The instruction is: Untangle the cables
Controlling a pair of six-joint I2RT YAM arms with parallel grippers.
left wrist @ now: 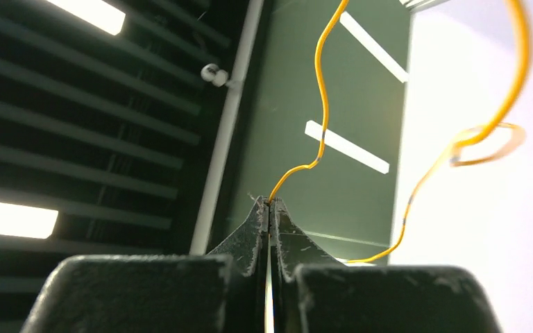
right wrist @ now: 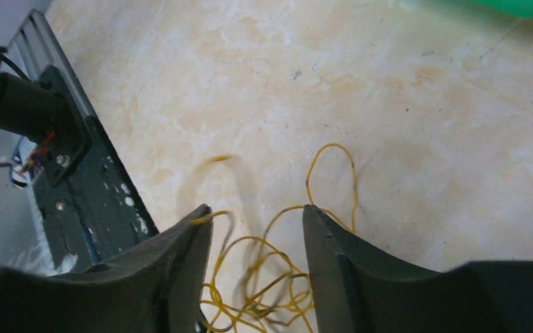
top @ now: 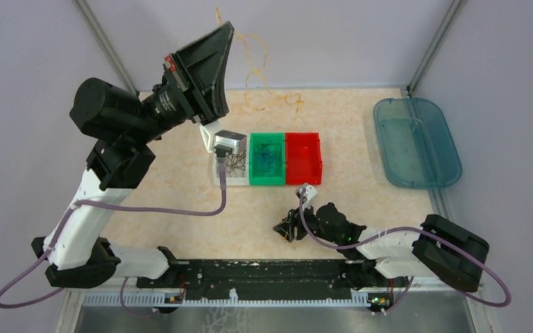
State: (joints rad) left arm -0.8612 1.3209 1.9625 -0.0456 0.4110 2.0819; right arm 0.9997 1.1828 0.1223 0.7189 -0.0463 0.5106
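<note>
Two yellow pieces in play. Left hand is pinching one yellow cable, jaws fully together, raised high over the far side of the desk, with the strand hanging down toward the back edge. Right hand is sitting low on the near side, jaws part-way apart and gripping nothing. It is straddling a yellow tangle lying loose beneath it, so the right arm is nearer. White bin is holding dark cables, green bin is holding blue cables, and red bin is showing nothing inside.
</note>
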